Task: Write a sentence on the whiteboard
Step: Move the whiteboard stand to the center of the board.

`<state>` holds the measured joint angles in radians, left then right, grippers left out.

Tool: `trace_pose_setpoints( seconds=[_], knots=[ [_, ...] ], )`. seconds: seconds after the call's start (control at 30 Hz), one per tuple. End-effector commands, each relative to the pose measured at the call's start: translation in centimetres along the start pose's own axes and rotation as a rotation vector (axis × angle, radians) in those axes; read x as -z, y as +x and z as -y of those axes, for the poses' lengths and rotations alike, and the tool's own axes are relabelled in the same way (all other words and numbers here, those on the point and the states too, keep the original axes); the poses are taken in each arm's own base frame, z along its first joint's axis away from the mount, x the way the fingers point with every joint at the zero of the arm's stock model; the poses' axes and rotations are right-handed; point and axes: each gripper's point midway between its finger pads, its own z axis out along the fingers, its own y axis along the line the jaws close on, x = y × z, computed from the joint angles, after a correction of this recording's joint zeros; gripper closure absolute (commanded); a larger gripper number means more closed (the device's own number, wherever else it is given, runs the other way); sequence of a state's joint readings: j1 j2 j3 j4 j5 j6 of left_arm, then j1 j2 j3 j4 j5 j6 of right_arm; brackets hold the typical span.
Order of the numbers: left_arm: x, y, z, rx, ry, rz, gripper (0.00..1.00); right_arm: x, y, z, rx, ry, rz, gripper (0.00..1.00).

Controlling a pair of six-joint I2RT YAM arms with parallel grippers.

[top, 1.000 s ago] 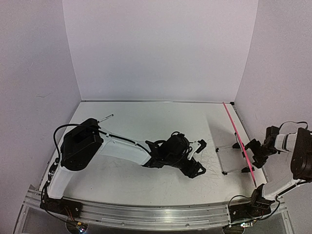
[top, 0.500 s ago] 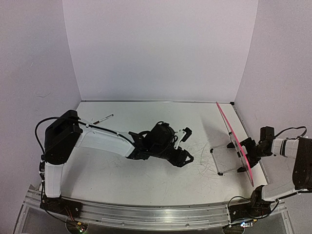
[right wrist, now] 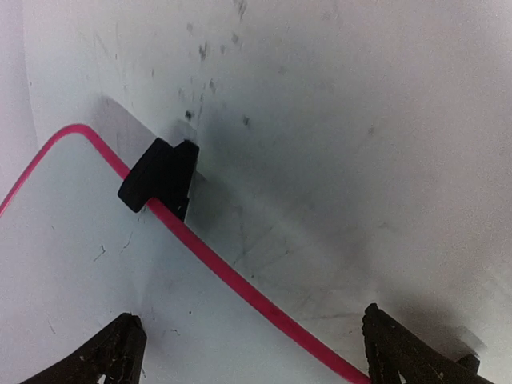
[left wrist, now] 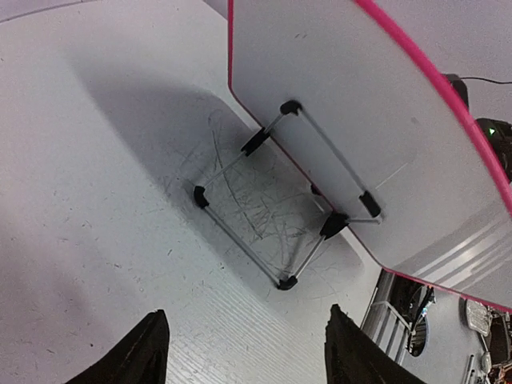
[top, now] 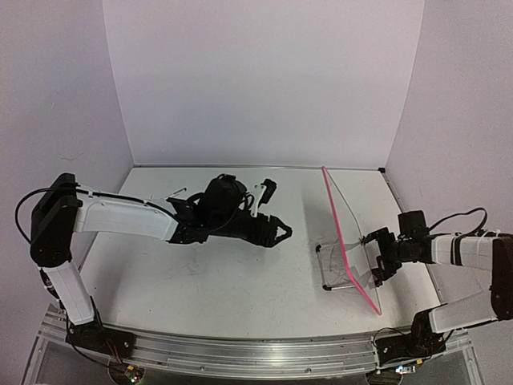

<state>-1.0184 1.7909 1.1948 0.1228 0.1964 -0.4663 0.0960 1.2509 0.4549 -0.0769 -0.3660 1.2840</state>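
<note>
The whiteboard (top: 346, 233) stands tilted on its wire stand (top: 335, 265) right of centre, and its pink frame shows nearly edge-on. My left gripper (top: 274, 212) hovers open to its left, apart from it. In the left wrist view the gripper (left wrist: 250, 352) holds nothing and looks at the whiteboard's back (left wrist: 360, 120) and the stand (left wrist: 272, 208). My right gripper (top: 375, 261) is at the board's near right side. In the right wrist view the gripper (right wrist: 256, 356) is open, with the pink frame (right wrist: 240, 288) running between its fingertips beside a black clip (right wrist: 160, 180). No sentence shows.
Grey scribble marks cover the tabletop (top: 240, 281) under and around the stand. A thin pen-like object (top: 179, 190) lies at the back left, partly behind the left arm. White walls (top: 256, 80) enclose the table on three sides.
The whiteboard and stand have shifted left toward the table's middle, with the right gripper following. The left arm has drawn back to the left and toward the rear.
</note>
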Motion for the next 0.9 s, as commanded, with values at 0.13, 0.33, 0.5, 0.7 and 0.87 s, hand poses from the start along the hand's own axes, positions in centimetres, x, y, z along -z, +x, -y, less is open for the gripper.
trace_pose_setpoints(
  seconds=[0.13, 0.33, 0.5, 0.7, 0.87],
  knots=[
    [7.9, -7.1, 2.1, 0.094, 0.053, 0.211, 0.18, -2.6, 7.7, -5.7, -0.008, -0.062, -0.14, 0.02],
    [11.5, -8.4, 0.6, 0.157, -0.013, 0.298, 0.12, -4.4, 11.6, -8.2, 0.109, -0.068, -0.221, 0.02],
    [12.9, -9.9, 1.4, 0.135, -0.012, 0.319, 0.06, -3.8, 11.2, -9.6, 0.425, -0.07, -0.181, 0.03],
    [11.5, -11.1, 2.4, 0.124, 0.008, 0.277, 0.03, -0.7, 8.2, -10.2, 0.99, 0.025, -0.047, 0.02],
    [9.6, -11.0, 2.3, 0.134, 0.006, 0.22, 0.07, -0.1, 3.7, -4.8, 0.973, 0.128, -0.157, 0.19]
  ],
)
